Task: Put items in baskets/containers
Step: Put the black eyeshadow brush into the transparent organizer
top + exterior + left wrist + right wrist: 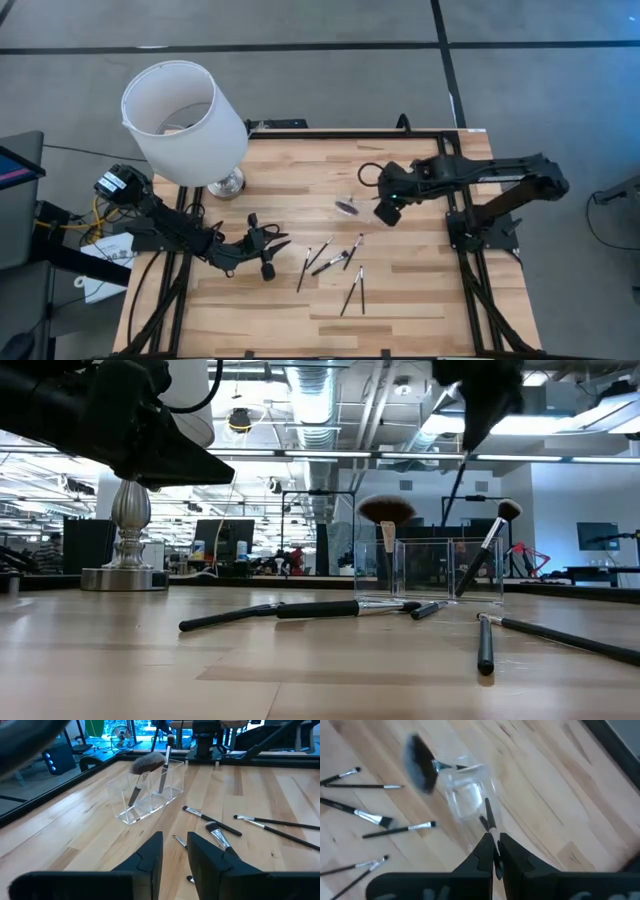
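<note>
Inside clear tray (150,800): fluffy brush (148,763), one thinner brush (487,548).

Left arm reaches low across the table's near-left area, its gripper (262,247) with fingers (150,857) slightly parted, empty. Right arm extends from the right, its gripper (494,851) raised, fingers pinched together.

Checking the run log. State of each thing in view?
clear container: upright, holds two brushes
fluffy brush: standing in container
loose brushes: lying on table
right gripper: shut on thin brush, above container
left gripper: open, empty
lamp: standing, tilted shade
</note>
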`<state>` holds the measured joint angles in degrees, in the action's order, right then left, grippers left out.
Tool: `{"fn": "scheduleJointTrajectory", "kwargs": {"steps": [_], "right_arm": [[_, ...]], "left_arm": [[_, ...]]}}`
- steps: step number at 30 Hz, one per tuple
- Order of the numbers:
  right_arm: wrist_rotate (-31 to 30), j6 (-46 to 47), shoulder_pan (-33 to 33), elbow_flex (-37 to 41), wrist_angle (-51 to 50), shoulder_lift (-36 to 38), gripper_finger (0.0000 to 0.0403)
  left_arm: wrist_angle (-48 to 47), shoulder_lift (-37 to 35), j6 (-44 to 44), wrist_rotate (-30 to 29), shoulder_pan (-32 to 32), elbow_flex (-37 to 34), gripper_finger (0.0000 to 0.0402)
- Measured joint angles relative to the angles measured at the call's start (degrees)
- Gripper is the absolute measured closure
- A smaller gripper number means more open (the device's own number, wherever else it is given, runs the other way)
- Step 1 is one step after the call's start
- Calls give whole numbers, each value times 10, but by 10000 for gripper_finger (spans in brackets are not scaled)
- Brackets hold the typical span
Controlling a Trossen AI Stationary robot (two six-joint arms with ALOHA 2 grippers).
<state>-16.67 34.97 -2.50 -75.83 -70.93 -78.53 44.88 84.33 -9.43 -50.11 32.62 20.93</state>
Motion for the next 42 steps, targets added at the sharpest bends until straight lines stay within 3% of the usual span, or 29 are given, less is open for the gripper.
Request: {"fn": "scheduleJointTrajectory", "kwargs": {"steps": [6,15,21,29,36,42], "right_arm": [[36,-80,19,26,98,-46,393],[37,-112,30,23,102,-156,374],[37,-151,29,2,94,-197,332],[31,-150,18,-82,14,-201,267],[30,-165,-38,-172,1,-200,234],[25,-203,-94,-192,53,-200,227]], "left_arm": [[1,0,-22,6,0,0,315],[1,0,-76,56,-9,-1,316],[1,0,-78,56,-9,-1,316],[1,6,-166,99,-9,1,316],[2,76,-170,117,-8,49,316],[0,175,-160,126,-17,103,314]]}}
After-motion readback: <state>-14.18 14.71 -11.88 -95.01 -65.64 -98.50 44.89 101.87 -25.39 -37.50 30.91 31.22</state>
